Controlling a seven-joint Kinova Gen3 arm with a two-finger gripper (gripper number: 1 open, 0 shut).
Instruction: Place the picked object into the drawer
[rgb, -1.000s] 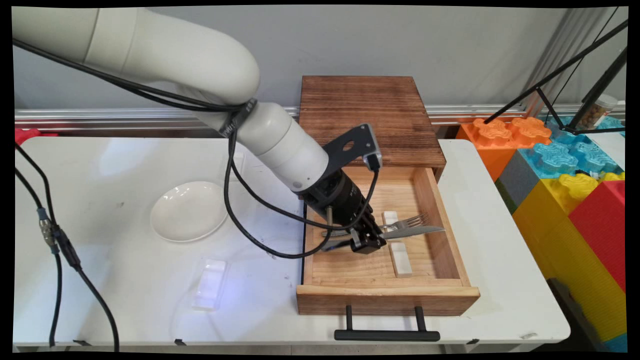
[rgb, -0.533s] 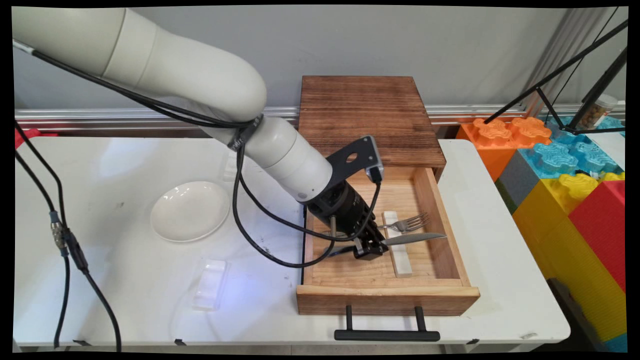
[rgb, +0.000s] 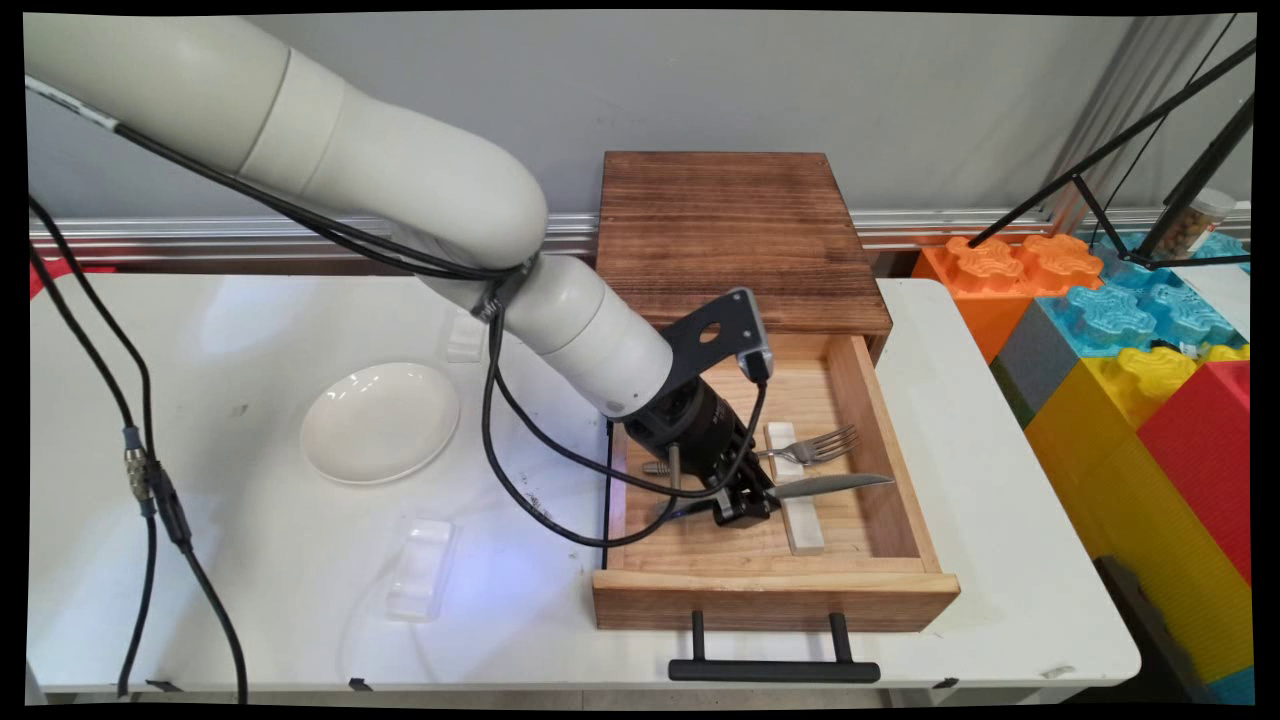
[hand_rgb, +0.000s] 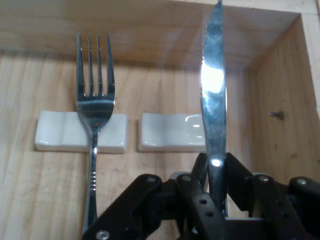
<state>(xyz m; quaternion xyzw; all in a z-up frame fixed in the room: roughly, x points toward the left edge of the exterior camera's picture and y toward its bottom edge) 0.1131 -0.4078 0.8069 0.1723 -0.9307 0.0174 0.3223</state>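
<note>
My jaws clamp knife (hand_rgb: 214, 100) | inside drawer (rgb: 880, 420), above white rest (hand_rgb: 172, 132) | fork (hand_rgb: 94, 107) lies beside.

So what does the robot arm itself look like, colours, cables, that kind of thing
The arm is glossy off-white, built of thick rounded tubular links. Its wrist ends in a black cylindrical section, with a flat dark grey bracket sticking out beside it. The gripper is black, with jointed linkage and silver pivot pins. Black cables run along the arm and hang in loops.
</note>
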